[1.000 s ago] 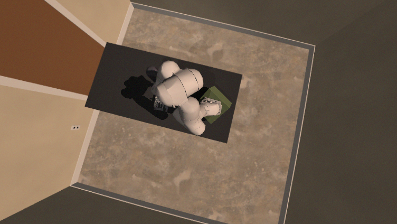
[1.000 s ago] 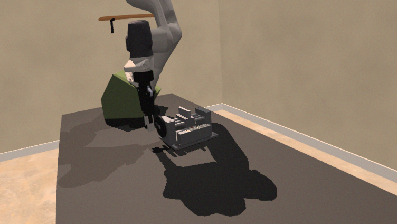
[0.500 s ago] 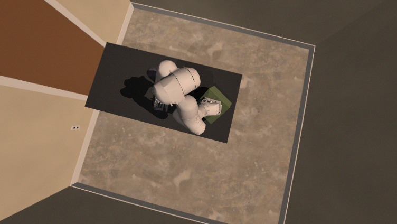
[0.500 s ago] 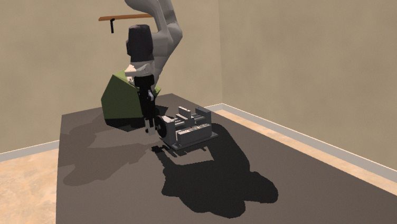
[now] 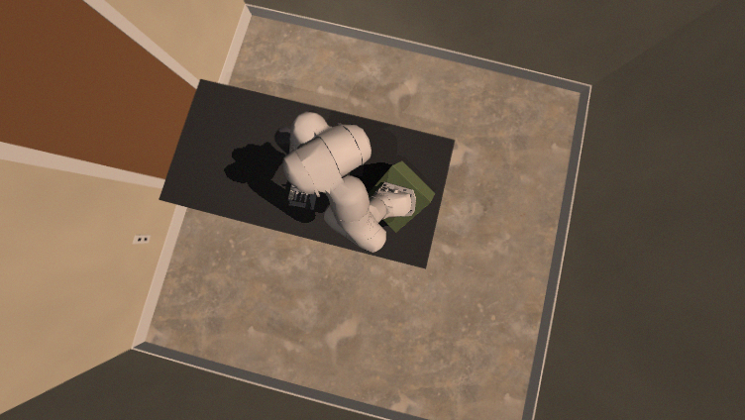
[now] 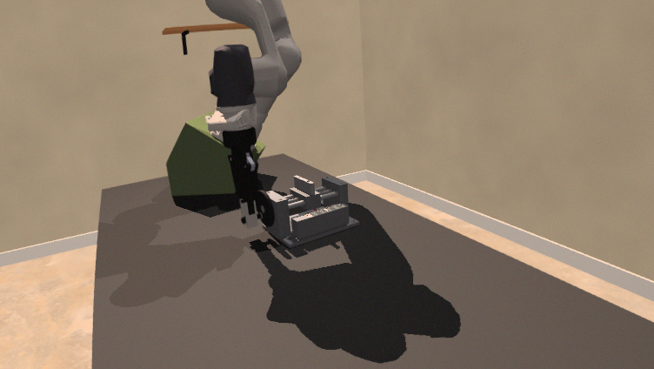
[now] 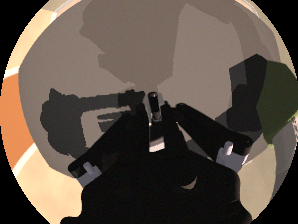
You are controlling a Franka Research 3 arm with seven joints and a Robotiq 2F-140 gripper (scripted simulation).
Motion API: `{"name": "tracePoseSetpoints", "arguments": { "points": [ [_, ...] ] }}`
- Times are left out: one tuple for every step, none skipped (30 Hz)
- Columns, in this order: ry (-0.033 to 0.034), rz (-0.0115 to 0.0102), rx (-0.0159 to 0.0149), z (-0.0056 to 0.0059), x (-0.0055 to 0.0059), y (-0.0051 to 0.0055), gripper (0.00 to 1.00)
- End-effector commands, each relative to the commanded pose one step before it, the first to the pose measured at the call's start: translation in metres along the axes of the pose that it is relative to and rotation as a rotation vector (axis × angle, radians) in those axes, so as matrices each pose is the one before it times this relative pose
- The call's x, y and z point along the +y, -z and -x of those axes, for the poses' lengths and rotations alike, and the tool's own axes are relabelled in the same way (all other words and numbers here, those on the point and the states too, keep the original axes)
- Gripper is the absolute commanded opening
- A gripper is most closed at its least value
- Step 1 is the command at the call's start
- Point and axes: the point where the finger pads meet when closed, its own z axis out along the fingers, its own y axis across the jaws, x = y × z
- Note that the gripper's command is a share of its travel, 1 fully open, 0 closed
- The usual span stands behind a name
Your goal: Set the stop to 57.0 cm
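At the side of the handwheel [image 6: 266, 201], clenching its knob [image 6: 259, 215] [image 7: 154, 102] with the claw [image 6: 250, 218] [image 7: 154, 101], as far as the dark, tight view allows. Standing upright on the rods [image 6: 295, 201], between the end blocks, with the stop [image 6: 303, 184]; too small to read against the scale. Probably in the turning step, with release to follow. Next, check for 57.0 cm, crank gently if off, then open wide and back straight away without nudging the wheel.

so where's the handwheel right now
In the exterior view, the black handwheel is on the left side of the grey stop device, right beside the pincer.
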Motion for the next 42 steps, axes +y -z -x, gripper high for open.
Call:
{"name": "tracePoseSetpoints", "arguments": {
  "points": [
    [-0.01027, -0.003, 0.00032, -0.00172, -0.00277, -0.00232, 0.04],
    [0.0, 0.0, 0.0, 0.0, -0.00079, -0.0005, 0.04],
    [0.0, 0.0, 0.0, 0.0, 0.0, 0.0, 0.04],
    [0.0, 0.0, 0.0, 0.0, 0.0, 0.0, 0.04],
    [0.0, 0.0, 0.0, 0.0, -0.00077, -0.00049, 0.04],
    [0.0, 0.0, 0.0, 0.0, -0.00075, -0.00048, 0.04],
    [0.0, 0.0, 0.0, 0.0, -0.00074, -0.00047, 0.04],
    [0.0, 0.0, 0.0, 0.0, -0.00077, -0.00044, 0.04],
    [0.0, 0.0, 0.0, 0.0, -0.00089, -0.00036, 0.04],
    [0.0, 0.0, 0.0, 0.0, -0.00087, -0.00036, 0.04],
    [0.0, 0.0, 0.0, 0.0, -0.00085, -0.00035, 0.04],
    [0.0, 0.0, 0.0, 0.0, -0.00083, -0.00034, 0.04],
    [0.0, 0.0, 0.0, 0.0, -0.00081, -0.00034, 0.04],
    [0.0, 0.0, 0.0, 0.0, -0.00084, -0.0003, 0.04],
    [0.0, 0.0, 0.0, -0.00001, -0.00097, -0.00021, 0.04],
    [0.0, 0.0, 0.0, 0.0, -0.00095, -0.00021, 0.04],
    [0.0, 0.0, 0.0, 0.0, -0.00092, -0.0002, 0.04],
    [0.0, 0.0, 0.0, 0.0, -0.0009, -0.0002, 0.04],
    [0.0, 0.0, 0.0, 0.00001, -0.00087, -0.00019, 0.04],
    [0.0, 0.0, 0.0, 0.0, 0.0, 0.0, 0.04],
    [0.0, 0.0, 0.0, 0.0, 0.0, 0.0, 0.04],
    [0.0, 0.0, 0.0, 0.0, -0.00092, -0.00013, 0.04],
    [0.0, 0.0, 0.0, -0.00001, -0.001, -0.00004, 0.04],
    [0.0, 0.0, 0.0, 0.0, -0.00097, -0.00004, 0.04],
    [0.0, 0.0, 0.0, 0.0, -0.00094, -0.00004, 0.04],
    [0.0, 0.0, 0.0, 0.0, -0.00091, -0.00004, 0.04],
    [0.0, 0.0, 0.0, 0.00001, -0.00088, -0.00004, 0.04],
    [0.0, 0.0, 0.0, 0.0, -0.00086, 0.00004, 0.04],
    [0.0, 0.0, 0.0, -0.00001, -0.00084, 0.00011, 0.04],
    [0.0, 0.0, 0.0, 0.0, -0.00081, 0.00011, 0.04],
    [0.0, 0.0, 0.0, 0.0, -0.00078, 0.0001, 0.04],
    [0.0, 0.0, 0.0, 0.0, -0.00075, 0.0001, 0.04],
    [0.0, 0.0, 0.0, 0.0, -0.00073, 0.0001, 0.04],
    [0.0, 0.0, 0.0, 0.00001, -0.0007, 0.00009, 0.04],
    [0.0, 0.0, 0.0, 0.0, -0.00068, 0.00014, 0.04],
    [0.0, 0.0, 0.0, 0.0, -0.00066, 0.00021, 0.04],
    [0.0, 0.0, 0.0, 0.0, 0.0, 0.0, 0.04],
    [0.0, 0.0, 0.0, 0.0, 0.0, 0.0, 0.04],
    [0.0, 0.0, 0.0, 0.0, -0.00063, 0.0002, 0.04],
    [0.0, 0.0, 0.0, 0.0, -0.0006, 0.00019, 0.04],
    [0.0, 0.0, 0.0, 0.0, -0.00058, 0.00018, 0.04],
    [0.0, 0.0, 0.0, 0.0, -0.00055, 0.00017, 0.04]
  ]
}}
